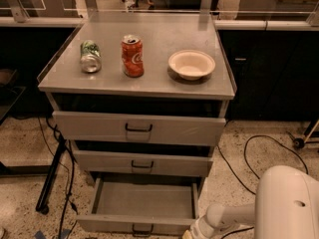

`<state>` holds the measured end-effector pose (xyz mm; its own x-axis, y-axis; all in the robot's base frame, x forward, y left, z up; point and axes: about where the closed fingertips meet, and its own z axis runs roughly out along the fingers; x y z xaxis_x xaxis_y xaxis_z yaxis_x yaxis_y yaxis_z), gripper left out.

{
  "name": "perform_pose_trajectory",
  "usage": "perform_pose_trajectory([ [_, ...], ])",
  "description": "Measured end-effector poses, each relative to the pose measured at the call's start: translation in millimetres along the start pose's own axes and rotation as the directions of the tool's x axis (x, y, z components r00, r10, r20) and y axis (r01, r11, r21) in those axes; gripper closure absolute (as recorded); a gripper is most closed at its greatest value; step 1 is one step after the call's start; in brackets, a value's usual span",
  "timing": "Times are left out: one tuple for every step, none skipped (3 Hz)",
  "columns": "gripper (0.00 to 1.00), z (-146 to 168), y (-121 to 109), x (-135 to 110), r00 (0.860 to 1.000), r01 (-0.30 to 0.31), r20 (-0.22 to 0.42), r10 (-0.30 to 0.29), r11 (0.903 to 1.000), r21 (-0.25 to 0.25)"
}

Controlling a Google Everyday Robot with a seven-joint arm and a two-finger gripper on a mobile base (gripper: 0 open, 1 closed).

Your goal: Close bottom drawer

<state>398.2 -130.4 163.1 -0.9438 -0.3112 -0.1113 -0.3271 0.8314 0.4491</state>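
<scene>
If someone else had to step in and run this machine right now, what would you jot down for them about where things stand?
Gripper: at the end of the white arm, low at the bottom edge of the view, just right of the bottom drawer's front right corner. Whether it touches the drawer cannot be told.
Shallow grey metal bottom drawer: pulled far out, flat floor bare, small black handle on its low front panel.
Done: the drawer is pushed a little way in; it still stands open.
Left: probably bring the gripper to the front panel and push the drawer fully in under the two wider grey drawers.
</scene>
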Motion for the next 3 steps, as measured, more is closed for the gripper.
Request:
perform_pose_trajectory([
  [1.00, -7.2, -5.4, -36.6, 0.996, -0.014, 0.085, 0.013, 0.9998, 0.010],
  [1.00, -11.6, -6.6, -46.1, 0.994, -0.016, 0.112, 0.014, 0.9998, 0.014],
  [1.00, -22.2, -8.8, -72.4, 0.985, -0.018, 0.172, 0.012, 0.9994, 0.031],
])
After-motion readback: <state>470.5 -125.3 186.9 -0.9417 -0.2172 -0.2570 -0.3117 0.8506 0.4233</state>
